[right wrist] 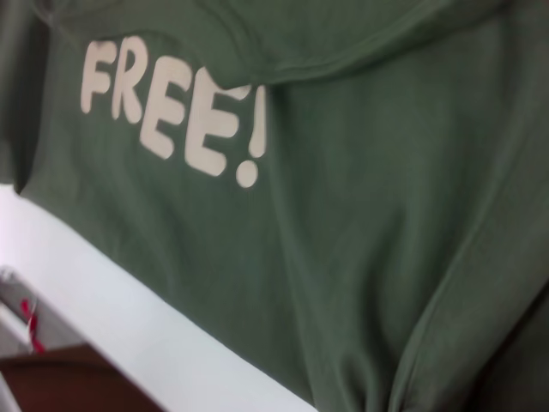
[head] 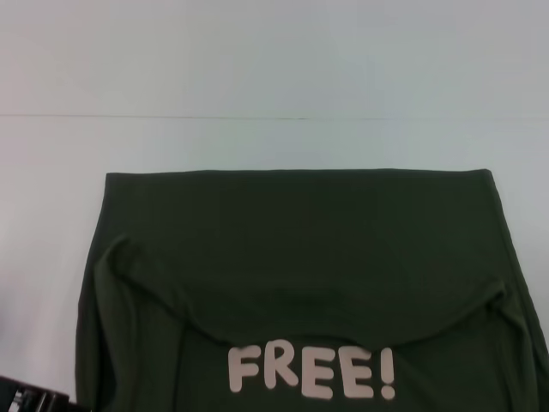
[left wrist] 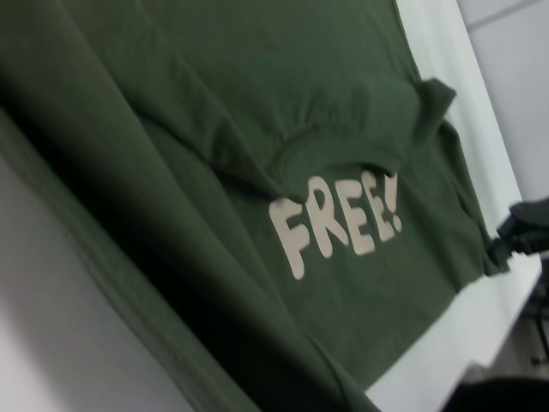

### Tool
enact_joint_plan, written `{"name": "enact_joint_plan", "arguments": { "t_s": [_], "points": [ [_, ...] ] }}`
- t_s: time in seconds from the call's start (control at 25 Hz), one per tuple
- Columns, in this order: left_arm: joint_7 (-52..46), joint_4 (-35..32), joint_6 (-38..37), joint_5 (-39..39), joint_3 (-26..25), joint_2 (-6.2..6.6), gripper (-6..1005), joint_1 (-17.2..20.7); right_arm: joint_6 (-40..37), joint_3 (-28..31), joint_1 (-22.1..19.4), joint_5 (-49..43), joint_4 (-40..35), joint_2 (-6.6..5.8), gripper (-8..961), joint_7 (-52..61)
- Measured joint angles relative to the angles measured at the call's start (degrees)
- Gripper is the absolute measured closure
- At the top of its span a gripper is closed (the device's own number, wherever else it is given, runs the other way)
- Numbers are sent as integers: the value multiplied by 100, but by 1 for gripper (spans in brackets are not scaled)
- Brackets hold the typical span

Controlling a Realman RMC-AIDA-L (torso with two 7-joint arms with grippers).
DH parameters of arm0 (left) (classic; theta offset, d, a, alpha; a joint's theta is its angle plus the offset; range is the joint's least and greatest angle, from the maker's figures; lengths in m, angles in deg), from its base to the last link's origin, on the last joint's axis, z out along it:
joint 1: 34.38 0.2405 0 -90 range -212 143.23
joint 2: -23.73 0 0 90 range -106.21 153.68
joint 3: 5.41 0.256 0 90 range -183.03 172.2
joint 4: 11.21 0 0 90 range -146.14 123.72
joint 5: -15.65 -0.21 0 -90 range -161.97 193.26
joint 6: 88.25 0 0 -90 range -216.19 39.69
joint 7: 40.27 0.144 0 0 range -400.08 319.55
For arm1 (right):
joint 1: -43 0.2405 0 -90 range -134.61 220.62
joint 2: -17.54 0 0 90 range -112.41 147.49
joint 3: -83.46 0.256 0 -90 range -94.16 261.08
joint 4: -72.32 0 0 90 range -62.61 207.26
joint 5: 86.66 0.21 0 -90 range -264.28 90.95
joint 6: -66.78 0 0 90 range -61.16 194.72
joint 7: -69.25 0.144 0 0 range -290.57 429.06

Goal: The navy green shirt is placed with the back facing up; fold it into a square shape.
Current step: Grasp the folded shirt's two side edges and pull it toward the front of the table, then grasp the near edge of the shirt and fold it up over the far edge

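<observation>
The navy green shirt [head: 300,249] lies folded, cream "FREE!" lettering [head: 310,371] showing; neither gripper's state shows.

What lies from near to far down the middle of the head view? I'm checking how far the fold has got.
Cream FREE! lettering → curved edge of the folded-over plain layer → navy green shirt's straight far fold edge → bare white table.
</observation>
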Motion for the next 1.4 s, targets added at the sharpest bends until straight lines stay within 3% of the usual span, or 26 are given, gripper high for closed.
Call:
{"name": "enact_joint_plan", "arguments": {
  "t_s": [0.24, 0.52, 0.8, 1.0, 1.16, 1.4],
  "points": [
    [-39, -40, -159, -396, 49, -9, 983, 39, -25, 0, -44, -251, -41, 152, 927, -90],
    [-16, -15, -167, -84, -111, 21, 983, -30, -78, 391, -8, -204, 32, 177, 927, -164],
    [-179, 78, -18, 420, -587, 162, 984, -267, -108, 1445, 32, -196, 234, 54, 927, -48],
    [-394, 140, 488, 835, -856, 248, 984, -357, -111, 2395, 40, -142, 328, -129, 928, -26],
    [-463, 192, 904, 1224, -1009, 259, 984, -378, 31, 2765, 41, 71, 408, -187, 928, 81],
    [-555, 318, 1630, 1764, -1067, 257, 984, -320, 360, 2839, 24, 427, 418, -190, 928, 294]
  ]
}}
